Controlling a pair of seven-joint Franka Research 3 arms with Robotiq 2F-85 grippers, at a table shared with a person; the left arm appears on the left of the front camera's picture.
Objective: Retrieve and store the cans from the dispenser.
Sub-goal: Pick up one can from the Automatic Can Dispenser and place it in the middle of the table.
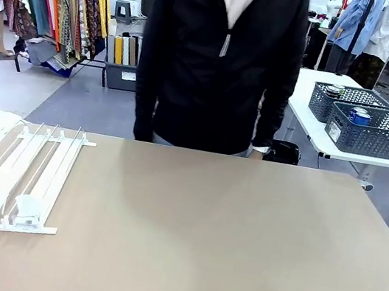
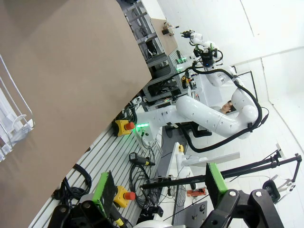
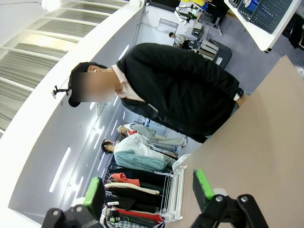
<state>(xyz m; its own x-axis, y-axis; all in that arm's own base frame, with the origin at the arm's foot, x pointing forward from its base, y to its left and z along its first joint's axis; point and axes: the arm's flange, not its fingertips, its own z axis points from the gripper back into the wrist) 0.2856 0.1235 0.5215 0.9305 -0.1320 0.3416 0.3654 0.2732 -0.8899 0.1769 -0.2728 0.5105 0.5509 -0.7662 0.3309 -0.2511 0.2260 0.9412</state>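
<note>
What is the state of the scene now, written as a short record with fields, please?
dispenser: flat sloped white rack of rail lanes, at the table's left side; no can visible in its lanes
table: bare tan top
person: in black jacket, standing at the far side
baskets: dark grey mesh, on white side table behind; cans inside
left gripper: open
right gripper: open

Dispenser cropped at left edge; distant basket contents perhaps cans.
</note>
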